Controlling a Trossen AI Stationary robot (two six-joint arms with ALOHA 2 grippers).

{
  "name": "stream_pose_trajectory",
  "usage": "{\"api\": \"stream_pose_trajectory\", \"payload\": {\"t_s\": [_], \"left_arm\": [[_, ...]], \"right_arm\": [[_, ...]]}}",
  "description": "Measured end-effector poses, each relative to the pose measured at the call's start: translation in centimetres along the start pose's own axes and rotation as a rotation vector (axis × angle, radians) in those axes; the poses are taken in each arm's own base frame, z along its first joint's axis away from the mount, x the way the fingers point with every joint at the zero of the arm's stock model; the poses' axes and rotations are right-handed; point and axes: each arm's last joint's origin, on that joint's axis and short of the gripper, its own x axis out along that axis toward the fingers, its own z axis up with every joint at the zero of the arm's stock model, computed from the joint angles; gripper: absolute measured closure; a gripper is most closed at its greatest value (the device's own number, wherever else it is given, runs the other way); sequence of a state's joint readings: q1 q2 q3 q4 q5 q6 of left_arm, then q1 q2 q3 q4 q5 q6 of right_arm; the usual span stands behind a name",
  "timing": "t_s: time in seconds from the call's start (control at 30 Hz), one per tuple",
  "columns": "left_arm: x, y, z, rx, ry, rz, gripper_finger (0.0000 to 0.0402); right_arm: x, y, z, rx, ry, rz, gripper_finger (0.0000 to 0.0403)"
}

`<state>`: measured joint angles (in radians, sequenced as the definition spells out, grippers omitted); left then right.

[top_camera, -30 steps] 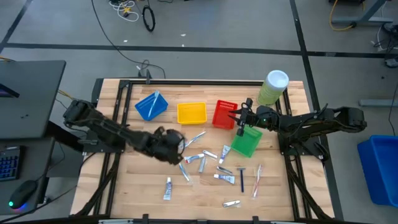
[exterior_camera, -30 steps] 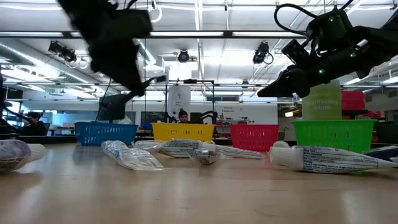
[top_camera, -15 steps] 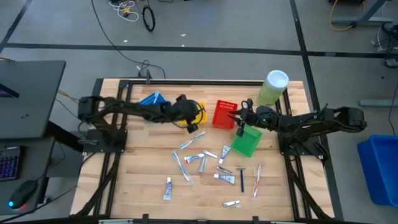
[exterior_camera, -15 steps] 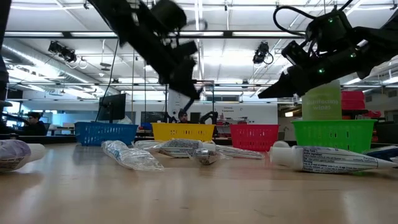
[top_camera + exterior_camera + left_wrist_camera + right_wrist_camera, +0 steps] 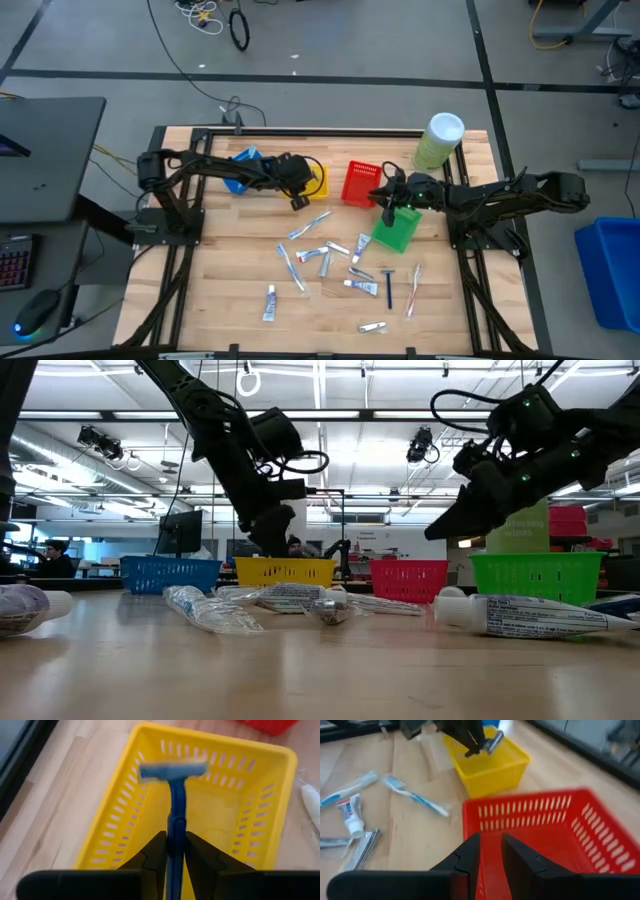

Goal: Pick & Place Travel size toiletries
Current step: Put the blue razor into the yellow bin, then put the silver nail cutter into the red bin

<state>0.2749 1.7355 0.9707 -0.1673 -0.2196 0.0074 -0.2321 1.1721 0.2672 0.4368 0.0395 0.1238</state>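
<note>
Two grippers work at the far bins. The left gripper (image 5: 175,851) hangs over the yellow bin (image 5: 150,750), fingers narrowly pinching a blue razor (image 5: 174,790) by its handle. The right gripper (image 5: 491,851) hovers above the red bin (image 5: 560,832), fingers nearly together, holding nothing visible.

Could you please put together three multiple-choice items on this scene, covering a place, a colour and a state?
1. Where is the left gripper?
A. over the yellow slotted plastic bin
B. over the green bin
C. at the table's front edge

2. What colour is the bin under the right gripper?
A. blue
B. red
C. yellow

3. What is between the left jaws?
A. nothing
B. a white tube
C. a blue plastic razor

Answers: 1 A, the left wrist view looks down into it; 2 B, the red slotted bin fills its wrist view; 3 C, its handle sits pinched there.
</note>
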Motion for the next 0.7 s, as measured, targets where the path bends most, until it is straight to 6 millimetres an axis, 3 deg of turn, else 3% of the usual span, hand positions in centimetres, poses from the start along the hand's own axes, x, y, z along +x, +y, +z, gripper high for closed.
{"api": "stream_pose_trajectory", "payload": {"t_s": [0.47,0.7], "left_arm": [[-0.1,-0.1,0.4,-0.002,-0.04,0.027,0.0322],[-2.5,-0.7,2.0,0.087,-0.177,0.119,0.0336]], "right_arm": [[-0.1,1.5,-0.9,0.08,0.088,0.092,0.0319],[-0.2,2.4,-0.2,0.099,0.009,0.145,0.0316]]}}
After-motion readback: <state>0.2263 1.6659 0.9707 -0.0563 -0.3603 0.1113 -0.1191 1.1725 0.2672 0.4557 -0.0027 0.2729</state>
